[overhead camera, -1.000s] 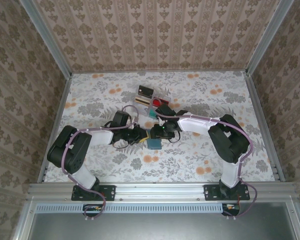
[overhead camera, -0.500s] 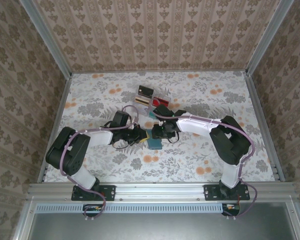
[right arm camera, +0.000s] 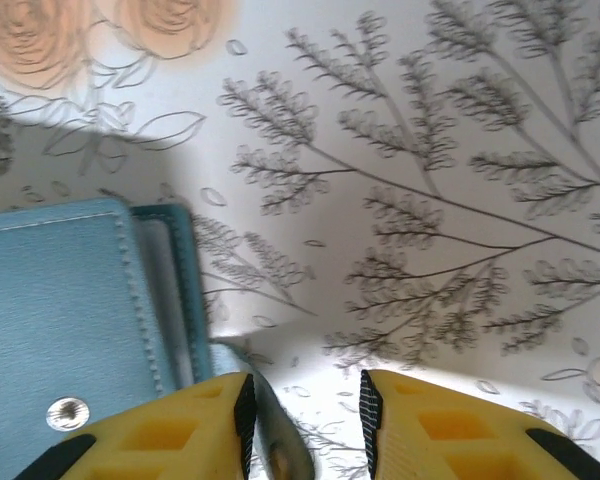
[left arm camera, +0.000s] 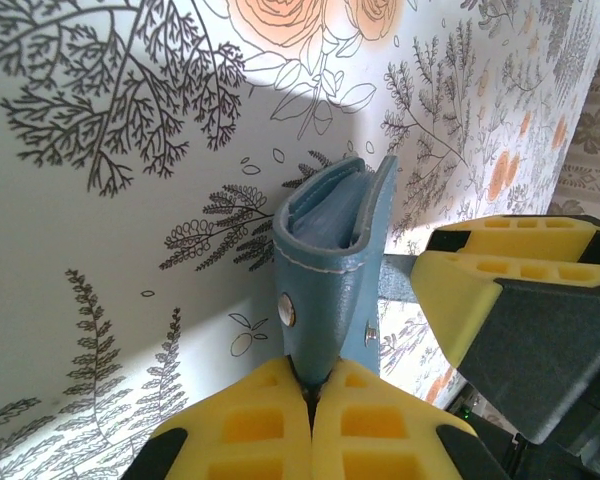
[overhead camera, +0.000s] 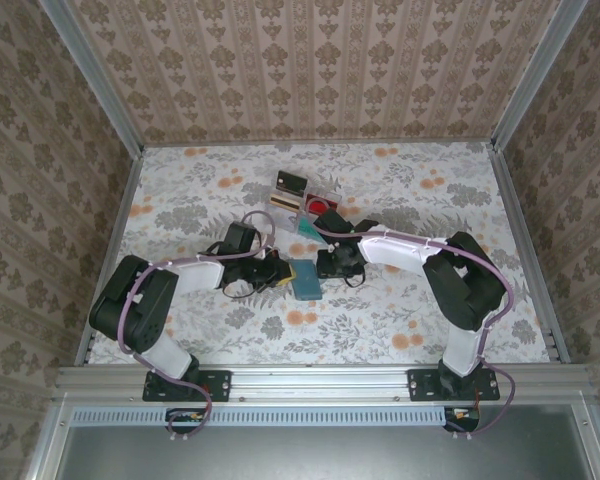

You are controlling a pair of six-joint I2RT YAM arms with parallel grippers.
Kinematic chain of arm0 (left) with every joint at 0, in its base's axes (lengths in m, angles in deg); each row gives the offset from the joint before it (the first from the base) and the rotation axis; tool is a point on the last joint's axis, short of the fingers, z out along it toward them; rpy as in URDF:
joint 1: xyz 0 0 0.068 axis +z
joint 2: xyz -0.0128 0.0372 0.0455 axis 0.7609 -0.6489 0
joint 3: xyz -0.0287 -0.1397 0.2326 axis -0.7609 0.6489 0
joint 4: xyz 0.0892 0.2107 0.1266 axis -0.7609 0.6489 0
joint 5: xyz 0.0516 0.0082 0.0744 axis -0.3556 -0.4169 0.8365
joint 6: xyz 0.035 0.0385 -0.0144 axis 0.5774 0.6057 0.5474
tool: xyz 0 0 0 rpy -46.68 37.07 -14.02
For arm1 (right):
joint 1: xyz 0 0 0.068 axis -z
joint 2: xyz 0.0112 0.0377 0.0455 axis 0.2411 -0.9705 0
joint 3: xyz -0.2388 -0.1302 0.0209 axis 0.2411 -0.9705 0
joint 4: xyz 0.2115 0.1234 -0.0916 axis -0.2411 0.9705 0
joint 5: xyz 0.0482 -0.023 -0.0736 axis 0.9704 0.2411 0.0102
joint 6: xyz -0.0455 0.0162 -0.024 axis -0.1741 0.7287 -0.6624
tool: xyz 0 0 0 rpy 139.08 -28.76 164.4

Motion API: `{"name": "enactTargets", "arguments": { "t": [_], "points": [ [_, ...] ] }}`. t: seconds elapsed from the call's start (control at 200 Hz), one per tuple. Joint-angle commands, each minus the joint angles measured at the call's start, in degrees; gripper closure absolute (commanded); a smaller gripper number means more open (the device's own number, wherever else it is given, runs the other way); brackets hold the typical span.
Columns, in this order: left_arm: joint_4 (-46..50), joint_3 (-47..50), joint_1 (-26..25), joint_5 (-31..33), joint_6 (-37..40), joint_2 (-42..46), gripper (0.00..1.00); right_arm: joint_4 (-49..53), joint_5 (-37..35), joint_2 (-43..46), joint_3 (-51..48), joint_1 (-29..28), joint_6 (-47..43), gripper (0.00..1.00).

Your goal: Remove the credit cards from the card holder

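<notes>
The card holder [left arm camera: 325,270] is pinched in the left gripper [left arm camera: 308,392], while the narrowly parted right gripper [right arm camera: 305,410] is set at a flap edge that could be missed or slip out.

Middle of the table [overhead camera: 420,190] is jammed. Left claw [overhead camera: 283,272] is pinched on the card holder [overhead camera: 306,282] from the left-edge side, and right claw [overhead camera: 327,266] sits just beside it on the right-edge side, fingers apart. No way in from either flank. Clear tray [overhead camera: 298,198] sits close behind and blocks a straight run from the far edge. Left arm [overhead camera: 195,272] and right arm [overhead camera: 400,248] lie low across the near half. Free room: both far corners, a strip along the right edge, and a lane from the near edge between the arms. Walls [overhead camera: 310,70] close three sides.
</notes>
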Motion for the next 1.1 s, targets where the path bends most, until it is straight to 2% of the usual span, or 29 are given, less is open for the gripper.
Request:
{"name": "enactTargets", "arguments": {
  "t": [0.0,0.085,0.15,0.245,0.33,0.53,0.56,0.725,0.885,1.09],
  "points": [
    [3.75,-1.57,0.21,1.25,1.73,0.90,1.00,-1.78,4.02,0.12,-0.38,0.22,0.62,0.65],
    [4.36,-1.82,0.21,1.32,1.48,1.31,0.97,-1.97,4.16,0.25,-0.51,0.39,0.38,0.69],
    [5.11,-2.32,0.21,1.35,1.42,1.64,0.90,-1.51,4.57,0.15,0.00,0.65,-0.87,0.79],
    [6.57,-3.34,0.38,3.71,1.77,2.48,0.70,-0.19,4.30,0.44,1.18,0.84,-2.88,0.89],
    [10.06,-4.42,0.97,5.55,3.17,3.87,0.54,0.90,3.21,2.15,1.97,0.84,-4.83,0.93],
    [19.17,-6.70,2.67,12.40,8.62,8.86,0.23,-2.61,3.06,9.39,0.63,0.60,-10.39,0.94],
    [19.61,-6.41,4.68,13.03,8.84,9.60,0.19,-3.74,3.53,10.34,0.23,0.58,-11.11,0.94],
    [20.14,-4.27,7.84,14.75,9.19,14.21,0.00,-7.46,7.61,12.68,-0.13,-0.07,-13.08,0.93],
    [23.82,-4.13,8.82,18.19,10.60,17.75,0.00,-9.59,10.66,10.58,1.12,-1.37,-11.82,0.93],
    [24.25,-3.19,9.17,17.99,9.62,18.19,0.00,-9.58,9.03,8.48,1.68,-1.98,-9.65,0.93]
  ]
}}
